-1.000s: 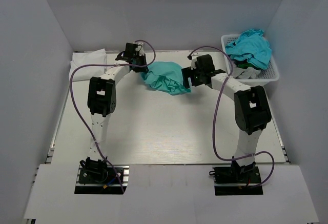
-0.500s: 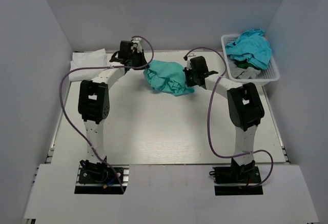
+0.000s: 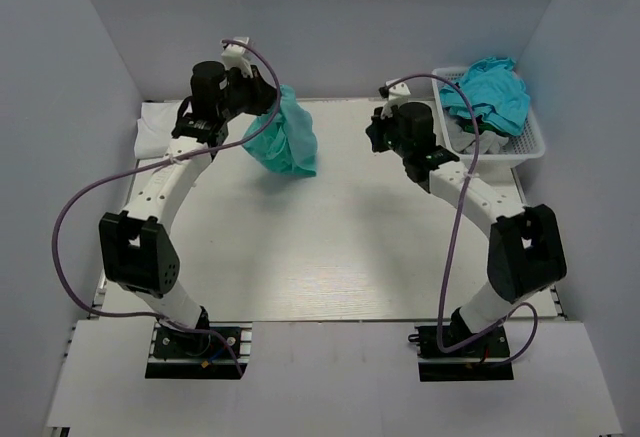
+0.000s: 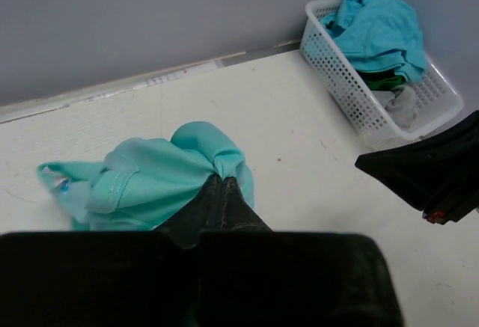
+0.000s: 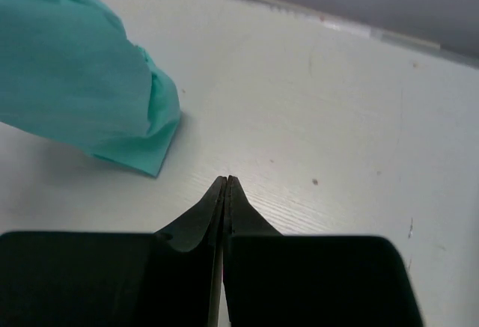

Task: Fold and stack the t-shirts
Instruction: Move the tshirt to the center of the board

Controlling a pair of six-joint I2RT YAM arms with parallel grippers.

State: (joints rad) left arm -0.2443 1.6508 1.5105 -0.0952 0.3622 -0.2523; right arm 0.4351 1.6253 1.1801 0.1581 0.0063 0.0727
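Spreading is the step in hand, we judge: our left gripper (image 4: 222,180) pinches the mint t-shirt (image 3: 286,140), hanging bunched at upper centre-left. Our right gripper (image 5: 227,182), closed on nothing, needs a free edge of it next.

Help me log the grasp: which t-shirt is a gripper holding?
The mint sea-green t-shirt, pinched in the left gripper. The turquoise t-shirt lies in the basket and the white t-shirt at the far left corner of the table, neither gripped.

Our left arm (image 3: 160,192) and right arm (image 3: 470,192) are white links with boxy black joint housings, each trailed by a looping purple cable (image 3: 58,237). Our left gripper (image 4: 222,181) and right gripper (image 5: 227,182) are black and wedge-shaped.
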